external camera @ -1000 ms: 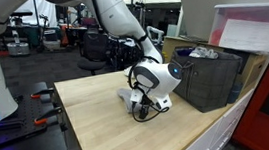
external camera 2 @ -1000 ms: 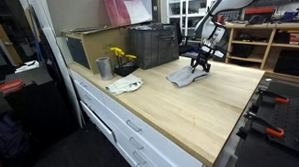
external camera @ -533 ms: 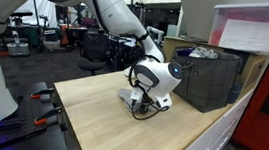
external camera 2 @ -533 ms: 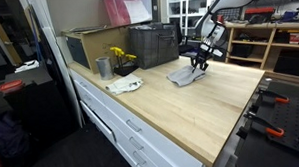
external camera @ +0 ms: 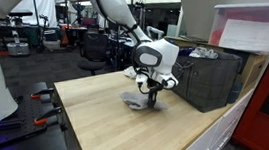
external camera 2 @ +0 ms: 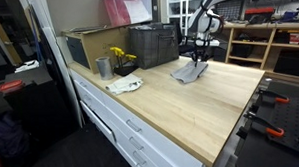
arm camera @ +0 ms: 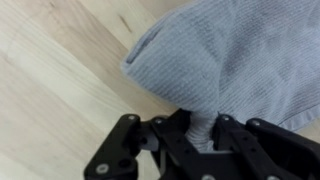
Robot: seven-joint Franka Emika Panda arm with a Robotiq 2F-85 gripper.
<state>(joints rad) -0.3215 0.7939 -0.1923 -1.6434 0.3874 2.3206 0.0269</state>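
The claw (arm camera: 200, 128) is clamped on a pinch of the cloth (arm camera: 235, 50). In the wrist view its black fingers (arm camera: 172, 135) squeeze a narrow fold of grey knit between them at 6 o'clock. The rest of the cloth spreads away toward 1 o'clock, with one rounded corner pointing to 9 o'clock over the pale wood of the table (arm camera: 50, 90).

In an exterior view the claw (external camera: 149, 96) points straight down from the white wrist. The cloth (external camera: 135, 101) lies bunched under it, reaching out toward 9 o'clock from the fingers, on the far half of the table (external camera: 101, 134). A black crate (external camera: 210, 77) stands at 3 o'clock from the claw, near it but apart. Past the crate, at 2 o'clock, sits a clear bin (external camera: 255, 27) with pink contents.

In an exterior view from the table's long side, the cloth (external camera 2: 189, 74) is drawn up into a peak at the claw (external camera 2: 197, 60) and slopes down toward 7 o'clock onto the wood. The crate (external camera 2: 153, 43) is at 9 o'clock. Farther that way stands a cardboard box (external camera 2: 88, 44). In front of it are a metal cup (external camera 2: 103, 67) and yellow-handled tools (external camera 2: 119, 57). A white rag (external camera 2: 125, 85) lies by the table's edge, well apart from the cloth.
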